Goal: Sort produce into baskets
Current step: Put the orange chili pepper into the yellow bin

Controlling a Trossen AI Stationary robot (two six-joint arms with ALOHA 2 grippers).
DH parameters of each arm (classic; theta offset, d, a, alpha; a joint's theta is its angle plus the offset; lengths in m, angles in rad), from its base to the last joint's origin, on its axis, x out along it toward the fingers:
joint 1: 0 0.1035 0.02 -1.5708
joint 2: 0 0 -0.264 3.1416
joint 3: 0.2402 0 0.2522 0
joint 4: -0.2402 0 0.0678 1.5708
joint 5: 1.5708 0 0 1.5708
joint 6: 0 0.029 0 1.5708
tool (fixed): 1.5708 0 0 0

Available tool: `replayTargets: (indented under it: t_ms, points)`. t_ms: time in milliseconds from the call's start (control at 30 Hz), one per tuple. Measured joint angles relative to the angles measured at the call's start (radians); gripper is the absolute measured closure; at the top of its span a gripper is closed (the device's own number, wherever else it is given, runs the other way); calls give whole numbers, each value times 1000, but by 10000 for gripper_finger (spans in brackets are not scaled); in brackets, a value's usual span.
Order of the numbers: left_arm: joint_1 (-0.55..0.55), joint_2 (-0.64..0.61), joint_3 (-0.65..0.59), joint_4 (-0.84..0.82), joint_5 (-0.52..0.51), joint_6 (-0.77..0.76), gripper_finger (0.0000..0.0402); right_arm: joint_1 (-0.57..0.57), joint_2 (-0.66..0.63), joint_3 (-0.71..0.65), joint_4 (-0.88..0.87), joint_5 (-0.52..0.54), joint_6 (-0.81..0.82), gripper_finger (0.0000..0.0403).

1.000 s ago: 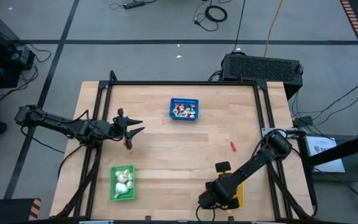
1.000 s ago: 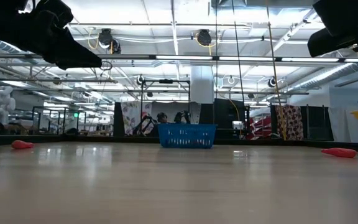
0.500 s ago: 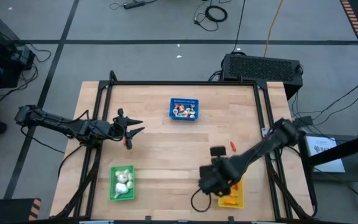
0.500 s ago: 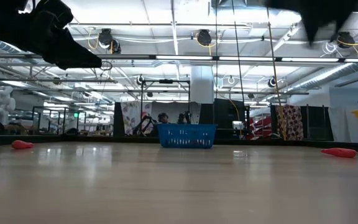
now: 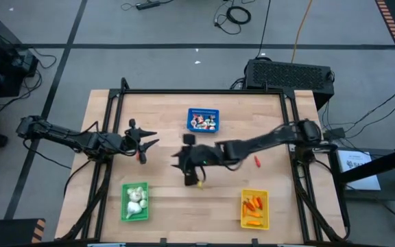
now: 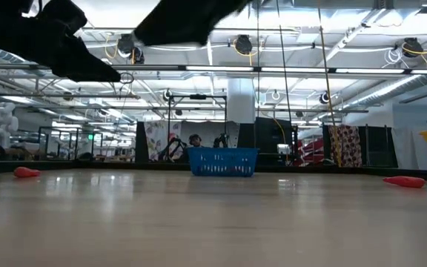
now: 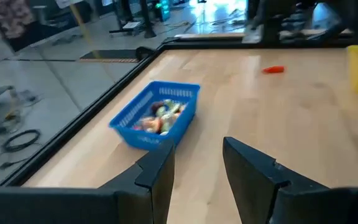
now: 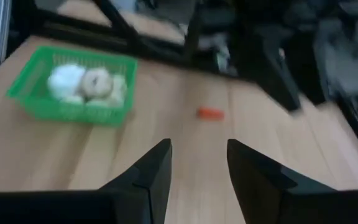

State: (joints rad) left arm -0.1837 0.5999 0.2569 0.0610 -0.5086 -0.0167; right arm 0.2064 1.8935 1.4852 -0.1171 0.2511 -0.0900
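Observation:
My left gripper hangs open and empty over the table's left part; it also shows in its wrist view. A small red stick lies on the wood just near of it. My right gripper is open and empty above the table's middle, pointing toward the left edge; its wrist view shows that red stick and the green basket with white bulbs. The blue basket holds white-and-red pieces. The yellow basket holds orange sticks. A second red stick lies right of centre.
A black frame borders the table top. The green basket stands at the near left, the yellow one at the near right, the blue one at the far middle. Bare wood lies between them. Cables and a black box lie beyond the far edge.
My right gripper has risen from over the yellow basket at the near right and swung toward the table's left and far side, and now hangs over the middle. The orange sticks in the yellow basket have come into view. My left gripper has kept still.

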Motion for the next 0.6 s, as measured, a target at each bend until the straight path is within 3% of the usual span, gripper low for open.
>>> replayTargets:
  t_ms: [100,267,367,433,600]
  points:
    - [0,0,0,-28,-102,0,256,-61,79,-20,226,-111,-92,257]
    - [41,-16,27,-203,-309,-63,256,-129,211,-18,561,-119,-63,257]
    - [124,-35,101,-426,-301,-201,256,-154,314,8,744,-112,87,257]
    - [181,-41,157,-560,-269,-301,256,-160,389,77,769,-119,141,257]
    - [271,-39,251,-721,-60,-414,256,-159,602,395,564,-166,86,257]
